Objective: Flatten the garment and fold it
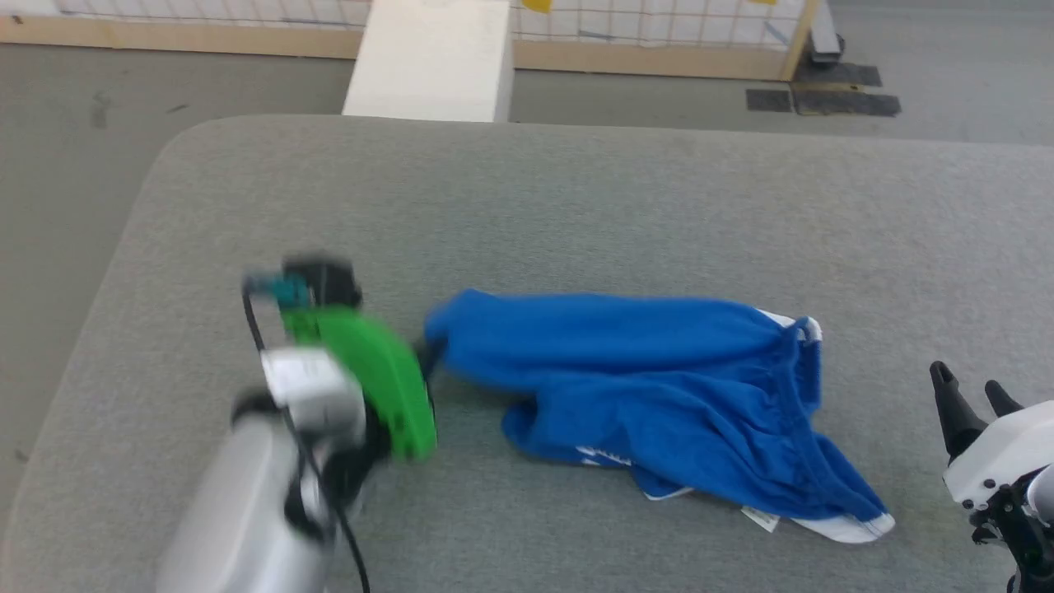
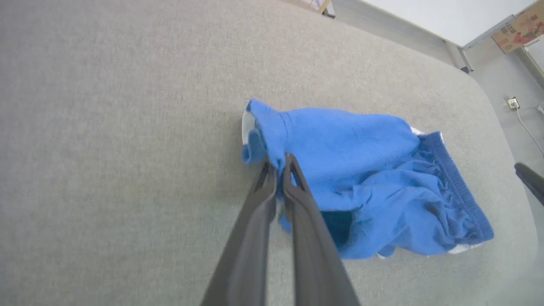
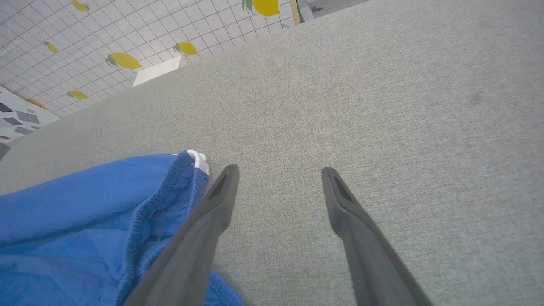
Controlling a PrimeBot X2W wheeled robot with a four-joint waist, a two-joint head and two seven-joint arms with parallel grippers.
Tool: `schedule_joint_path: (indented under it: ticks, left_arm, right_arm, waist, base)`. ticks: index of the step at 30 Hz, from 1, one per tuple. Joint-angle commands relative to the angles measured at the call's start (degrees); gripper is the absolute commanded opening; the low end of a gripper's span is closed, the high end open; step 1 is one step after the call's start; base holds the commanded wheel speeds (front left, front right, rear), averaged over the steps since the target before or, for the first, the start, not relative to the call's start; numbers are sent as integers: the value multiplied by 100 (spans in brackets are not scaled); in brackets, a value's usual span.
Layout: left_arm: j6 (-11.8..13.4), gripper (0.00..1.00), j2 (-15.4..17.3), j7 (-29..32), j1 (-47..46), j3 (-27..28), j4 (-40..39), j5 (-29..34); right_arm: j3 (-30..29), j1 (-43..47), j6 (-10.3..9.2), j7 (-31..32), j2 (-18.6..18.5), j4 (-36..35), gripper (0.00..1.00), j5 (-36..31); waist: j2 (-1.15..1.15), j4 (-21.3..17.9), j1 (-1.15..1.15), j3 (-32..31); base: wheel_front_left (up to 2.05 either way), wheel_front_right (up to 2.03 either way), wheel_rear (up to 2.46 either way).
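L gripper (image 2: 278, 163) clamped on garment (image 1: 642, 371) left end
Lies crumpled on table (image 1: 576, 189), waistband twd R gripper (image 3: 279, 172), which is spread wide w/ nothing in it, just beside waistband corner.

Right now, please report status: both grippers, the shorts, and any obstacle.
Left gripper shut on a leg end of the blue shorts. Right gripper open, beside the waistband. Shorts crumpled. No obstacle seen.

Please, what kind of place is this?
Probably a robot test room or lab, not a home. The blue shorts lie on a large table covered in grey fabric, the floor is bare grey, and a printed tile-and-lemon backdrop on a wooden frame stands behind.
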Motion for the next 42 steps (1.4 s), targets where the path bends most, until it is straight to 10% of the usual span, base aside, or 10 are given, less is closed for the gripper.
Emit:
schedule_joint_path:
  ticks: [1, 12, 13, 14, 27, 36, 42]
  left_arm:
    - [45, 0, 26, 131, 419, -61, -142, -111]
    - [225, 0, -29, 593, 1859, -442, -217, -455]
    - [225, 18, -36, 558, 1867, -424, -214, -463]
    - [230, 100, -48, 505, 1869, -379, -235, -485]
    - [69, 100, 336, -814, 1070, 431, -958, 35]
    - [-575, 100, 422, -184, -374, -569, 528, 670]
    - [-576, 100, 462, 362, -974, -999, 1543, 1078]
  right_arm:
    - [-10, 94, -9, 3, 4, 12, 100, -27]
    - [36, 55, -9, 46, 4, 47, 100, -53]
    - [42, 58, -9, 44, 4, 57, 100, -50]
    - [47, 60, -9, 41, 4, 66, 100, -46]
    - [83, 29, -9, -49, 4, 159, 100, 23]
    - [131, -119, -9, -40, 4, 152, 100, 13]
    - [136, -189, -9, -43, 4, 133, 100, -1]
  waist:
    - [0, 180, 0, -92]
    - [0, 273, 0, -80]
    - [0, 264, 0, -83]
    - [0, 251, 0, -85]
    - [0, 57, 0, -19]
    - [0, -137, 0, 291]
    - [0, -283, 0, 493]
  base:
    - [0, 0, 0]
    - [0, 0, 0]
    - [0, 0, 0]
    - [0, 0, 0]
    - [0, 0, 0]
    - [0, 0, 0]
    - [0, 0, 0]
